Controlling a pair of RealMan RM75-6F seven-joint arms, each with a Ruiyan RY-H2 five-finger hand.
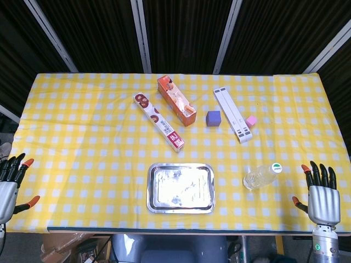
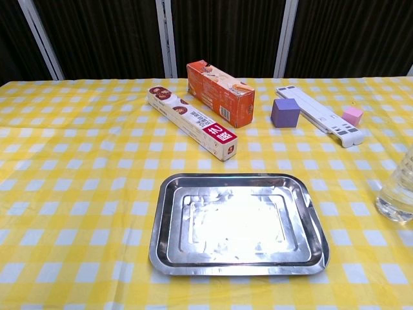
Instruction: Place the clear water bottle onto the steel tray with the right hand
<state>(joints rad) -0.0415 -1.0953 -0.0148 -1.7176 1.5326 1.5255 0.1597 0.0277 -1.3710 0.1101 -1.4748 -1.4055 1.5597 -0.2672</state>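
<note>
Showing only overhead, both the left hand and right hand lie spread, empty; chest camera misses them.

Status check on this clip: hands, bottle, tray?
Each robot hand, left and right, open. Water bottle standing right of steel tray, untouched. Path between clear.

Open checked cloth lies between the right hand, the water bottle and the steel tray, while the boxes, purple cube and white strip stand well behind.
</note>
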